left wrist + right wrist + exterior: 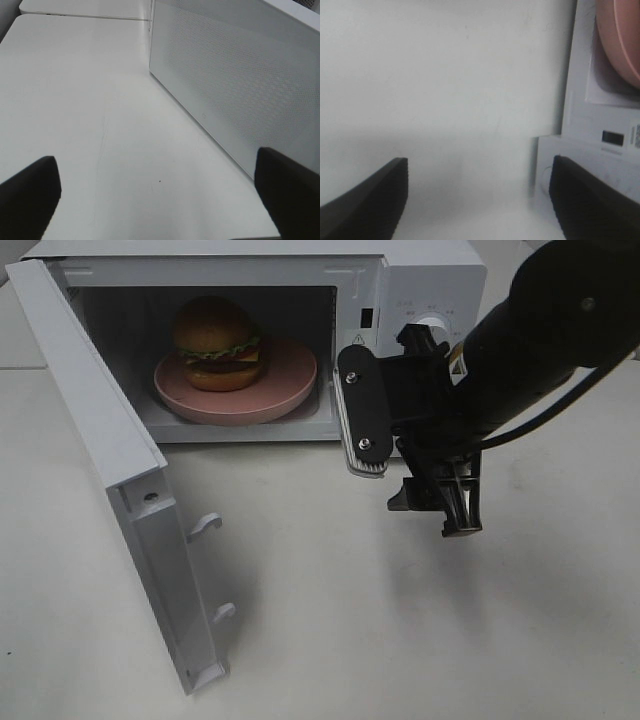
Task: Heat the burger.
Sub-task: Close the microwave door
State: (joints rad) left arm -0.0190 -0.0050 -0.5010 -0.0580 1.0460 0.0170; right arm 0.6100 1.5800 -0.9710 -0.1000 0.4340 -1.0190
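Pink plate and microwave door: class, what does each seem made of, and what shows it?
Pink plate: likely plastic or glazed ceramic; even colour, soft sheen. Microwave door: probably white moulded plastic; smooth matte frame, moulded latch hooks.

Small round burger (218, 343) with glossy brown bun, green lettuce, red and dark layers, upright on a pink plate (290, 390), inside the open microwave (430, 280)

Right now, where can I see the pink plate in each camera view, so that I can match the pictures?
Exterior high: the pink plate lies inside the open microwave, under the burger.
Left wrist: not in view.
Right wrist: only part of the plate shows, inside the microwave opening, cut by the picture's edge.
Shared landmark: the white microwave, seen in all three views.
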